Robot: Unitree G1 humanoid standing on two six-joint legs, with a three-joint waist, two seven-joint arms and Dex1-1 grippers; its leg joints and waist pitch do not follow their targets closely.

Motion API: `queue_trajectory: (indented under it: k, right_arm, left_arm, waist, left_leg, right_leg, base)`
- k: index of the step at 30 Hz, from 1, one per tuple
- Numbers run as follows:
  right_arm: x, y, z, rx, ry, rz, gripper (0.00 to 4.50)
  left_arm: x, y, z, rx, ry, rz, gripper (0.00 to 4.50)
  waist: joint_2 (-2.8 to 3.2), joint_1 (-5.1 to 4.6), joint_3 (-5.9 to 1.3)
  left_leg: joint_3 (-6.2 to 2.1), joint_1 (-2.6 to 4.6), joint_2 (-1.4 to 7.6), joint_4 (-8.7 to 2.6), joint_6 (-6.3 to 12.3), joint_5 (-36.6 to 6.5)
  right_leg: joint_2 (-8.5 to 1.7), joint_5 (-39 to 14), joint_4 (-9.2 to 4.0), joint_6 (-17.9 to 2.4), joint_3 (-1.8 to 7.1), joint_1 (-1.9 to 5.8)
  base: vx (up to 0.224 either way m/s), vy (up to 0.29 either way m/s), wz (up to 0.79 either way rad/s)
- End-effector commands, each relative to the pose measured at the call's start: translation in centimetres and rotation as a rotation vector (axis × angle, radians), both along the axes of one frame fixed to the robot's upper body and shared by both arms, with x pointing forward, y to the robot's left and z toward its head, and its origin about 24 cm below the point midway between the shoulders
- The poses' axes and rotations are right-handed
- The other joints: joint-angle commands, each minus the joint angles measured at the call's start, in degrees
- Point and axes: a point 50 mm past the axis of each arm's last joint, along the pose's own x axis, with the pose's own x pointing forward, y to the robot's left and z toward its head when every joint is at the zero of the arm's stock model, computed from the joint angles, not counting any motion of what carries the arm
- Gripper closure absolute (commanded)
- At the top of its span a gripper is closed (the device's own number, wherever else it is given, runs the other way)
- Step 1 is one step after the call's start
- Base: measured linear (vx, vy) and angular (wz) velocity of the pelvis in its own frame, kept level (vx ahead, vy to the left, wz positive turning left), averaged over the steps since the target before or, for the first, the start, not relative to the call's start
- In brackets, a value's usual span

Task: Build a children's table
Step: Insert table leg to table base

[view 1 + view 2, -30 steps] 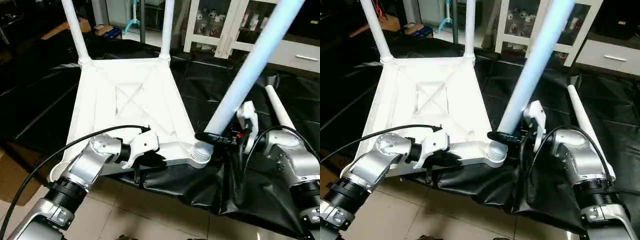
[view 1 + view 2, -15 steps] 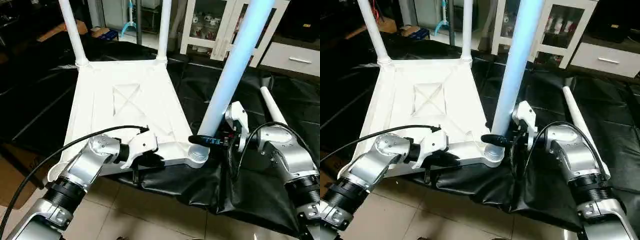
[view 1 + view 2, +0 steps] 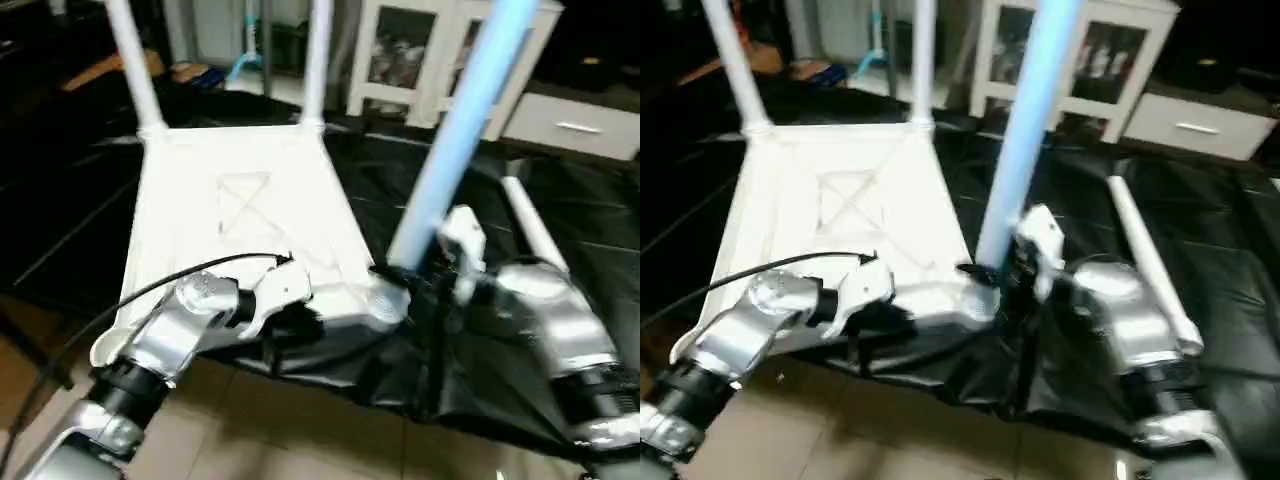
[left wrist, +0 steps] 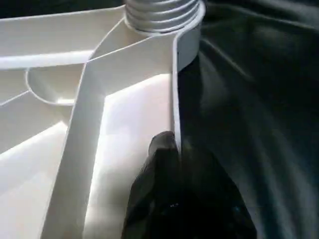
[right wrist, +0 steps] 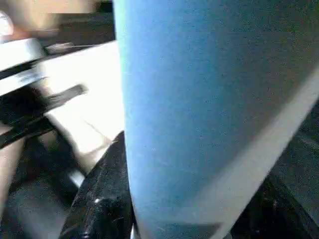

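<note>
Two legs (image 3: 128, 62) are already screwed into the far corners of the upside-down table top (image 3: 240, 210). A third leg (image 3: 455, 130) is gripped between the right jaws (image 3: 400, 272), at the near socket (image 3: 385, 300). The fourth leg (image 3: 530, 225) is left lying beyond them. The top's near rim is pinched by the closed left jaws (image 4: 172, 164).

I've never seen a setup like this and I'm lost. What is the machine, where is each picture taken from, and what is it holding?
It is a humanoid robot with two silver arms. Two pictures come from cameras on its head, looking down; the other two from cameras on each wrist. A white table top lies upside down on black sheeting, with two legs standing at its far corners. The left gripper is shut on the top's near edge, steadying it. The right gripper clasps a third leg at the near corner socket. A fourth leg lies loose on the sheeting.
</note>
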Motion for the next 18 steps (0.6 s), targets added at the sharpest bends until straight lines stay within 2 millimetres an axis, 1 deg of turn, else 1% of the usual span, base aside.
queue_trajectory:
  k: [1,2,3,4,5,6,7,8,9,10,11,12,13,14,15,16,17,18]
  right_arm:
    - [-0.6,-3.2,-6.3,-0.240,0.258,-0.394,2.69]
    - [-0.6,-3.2,-6.3,-0.240,0.258,-0.394,2.69]
    - [0.1,-2.8,-6.3,-0.243,0.247,-0.501,2.69]
    - [0.9,-2.1,-6.2,-0.222,0.239,-0.612,2.69]
    - [1.4,-1.3,-6.2,-0.194,0.238,-0.683,2.69]
    - [1.8,0.1,-6.2,-0.164,0.243,-0.754,2.69]
    - [1.9,0.5,-6.3,-0.157,0.245,-0.772,2.69]
    - [2.1,1.7,-6.5,-0.144,0.260,-0.821,2.69]
    - [2.0,2.9,-6.8,-0.137,0.277,-0.850,2.69]
    - [2.0,3.8,-7.0,-0.124,0.291,-0.877,2.69]
    - [2.0,4.2,-7.0,-0.118,0.292,-0.883,2.69]
    - [2.1,5.2,-6.8,-0.102,0.292,-0.894,2.69]
    - [2.2,5.4,-6.6,-0.104,0.285,-0.892,2.69]
    - [2.3,5.7,-6.4,-0.107,0.276,-0.888,2.69]
    - [2.4,6.0,-6.2,-0.113,0.266,-0.880,2.69]
    - [2.5,6.0,-6.1,-0.115,0.261,-0.883,2.69]
    - [2.5,6.1,-6.1,-0.118,0.257,-0.884,2.69]
    - [2.6,6.0,-6.1,-0.117,0.258,-0.892,2.69]
  left_arm:
    - [1.6,-1.9,1.8,-0.062,-0.036,0.125,4.50]
    - [1.6,-1.9,1.8,-0.062,-0.036,0.125,4.50]
    - [2.3,-2.7,1.9,-0.080,-0.028,0.225,4.50]
    - [3.1,-3.7,2.0,-0.112,-0.019,0.334,4.50]
    - [3.6,-4.7,2.1,-0.160,-0.012,0.407,4.50]
    - [4.0,-6.0,2.4,-0.220,-0.001,0.479,4.50]
    - [4.1,-6.4,2.4,-0.235,0.003,0.497,4.50]
    - [4.4,-7.4,2.7,-0.268,0.004,0.539,4.50]
    - [4.6,-8.1,3.0,-0.300,0.001,0.573,4.50]
    - [4.7,-8.5,3.3,-0.308,-0.004,0.588,4.50]
    - [4.8,-8.7,3.5,-0.313,-0.011,0.591,4.50]
    - [5.0,-8.9,4.0,-0.320,-0.024,0.593,4.50]
    - [5.0,-8.8,4.0,-0.317,-0.024,0.594,4.50]
    - [5.0,-8.7,4.0,-0.310,-0.026,0.597,4.50]
    - [5.1,-8.5,3.9,-0.296,-0.030,0.602,4.50]
    - [5.1,-8.4,3.9,-0.290,-0.029,0.608,4.50]
    - [5.2,-8.3,3.8,-0.287,-0.025,0.612,4.50]
    - [5.2,-7.9,3.6,-0.282,-0.023,0.618,4.50]
  waist:
    - [1.43,-1.31,-1.22]
    - [1.43,-1.77,-1.22]
    - [1.98,-2.03,-1.31]
    - [2.02,-1.77,-1.35]
    - [2.96,-0.65,-1.11]
    - [1.76,0.43,-1.62]
    - [-0.83,0.02,-3.27]
    - [-1.30,-0.32,-3.10]
    - [-0.83,-0.77,-3.09]
    - [0.82,0.25,-2.32]
    - [2.16,-0.07,-2.91]
    - [1.82,-1.82,-2.98]
    - [2.43,-1.80,-2.66]
    - [2.02,-2.08,-2.59]
    - [1.58,-2.36,-2.45]
    - [1.31,-2.51,-2.50]
    - [1.30,-2.50,-2.56]
    - [1.29,-2.56,-2.67]
  left_leg:
    - [-5.60,2.59,6.21,-7.86,-12.14,-46.68]
    - [-5.85,2.27,6.20,-8.19,-12.55,-47.80]
    - [-5.52,1.82,6.44,-9.91,-13.12,-50.98]
    - [-4.38,-0.05,7.12,-12.79,-13.54,-51.82]
    - [-3.27,-1.27,7.16,-14.79,-14.77,-51.99]
    - [-0.65,-1.81,6.82,-16.55,-15.07,-47.72]
    - [-0.53,3.40,4.63,-8.91,-15.38,-34.51]
    - [-3.53,7.16,3.02,3.03,-11.32,-24.19]
    - [-9.35,-2.40,0.20,5.92,-4.95,-4.77]
    - [-9.24,-3.86,3.62,-0.62,-6.98,-5.08]
    - [-9.02,-1.66,4.74,-2.40,-8.98,-3.31]
    - [-9.89,1.50,6.39,-3.51,-8.35,-9.15]
    - [-8.68,1.60,5.78,-4.23,-7.55,-14.71]
    - [-7.98,1.19,5.29,-4.35,-6.43,-17.84]
    - [-7.19,0.43,4.75,-4.41,-4.58,-22.47]
    - [-6.70,0.36,4.59,-4.32,-3.31,-24.13]
    - [-6.49,0.45,4.58,-4.26,-2.81,-23.69]
    - [-6.21,0.38,4.80,-4.26,-2.01,-21.17]
  right_leg:
    - [-2.00,-29.38,-4.25,-5.40,0.55,-1.40]
    - [-1.81,-28.77,-3.96,-5.32,-0.04,-0.96]
    - [-0.68,-25.64,-2.91,-5.12,-1.58,0.35]
    - [0.20,-16.83,1.64,-6.47,-2.59,2.83]
    - [0.73,-12.92,4.47,-7.07,-3.08,3.78]
    - [1.08,-10.13,6.70,-6.39,-2.84,4.46]
    - [-3.20,-27.75,-0.09,-5.27,0.66,-1.26]
    - [-9.89,-40.93,-7.05,-6.50,2.71,-5.65]
    - [-10.91,-41.98,-5.14,-7.79,5.12,3.76]
    - [-7.20,-33.45,-2.96,-9.47,1.28,4.67]
    - [-4.10,-23.38,-1.85,-10.82,-0.10,3.17]
    - [-0.93,-6.36,0.34,-12.00,-0.38,0.38]
    - [-1.33,-2.15,-0.08,-14.05,-0.19,0.87]
    - [-1.60,-3.55,-0.85,-14.27,0.09,1.12]
    - [-2.43,-10.09,-1.76,-14.16,0.55,1.62]
    - [-2.93,-17.18,-2.65,-12.88,0.64,1.53]
    - [-3.13,-19.30,-3.05,-12.28,0.73,1.44]
    - [-3.32,-19.81,-3.35,-11.94,0.87,1.36]
  base:
    - [-0.070,0.023,-0.09]
    - [-0.070,0.023,-0.09]
    - [-0.091,0.043,-0.07]
    - [-0.123,0.048,-0.01]
    - [-0.123,0.048,-0.01]
    - [-0.106,-0.004,0.03]
    - [0.024,-0.068,0.01]
    - [0.024,-0.068,0.01]
    - [0.136,-0.006,-0.44]
    - [0.075,0.074,-0.36]
    - [0.075,0.074,-0.36]
    - [-0.001,0.024,0.19]
    - [-0.008,-0.025,0.19]
    - [-0.008,-0.025,0.19]
    - [0.000,0.000,0.00]
    - [0.000,0.000,0.00]
    - [0.000,0.000,0.00]
    - [0.000,0.000,0.00]
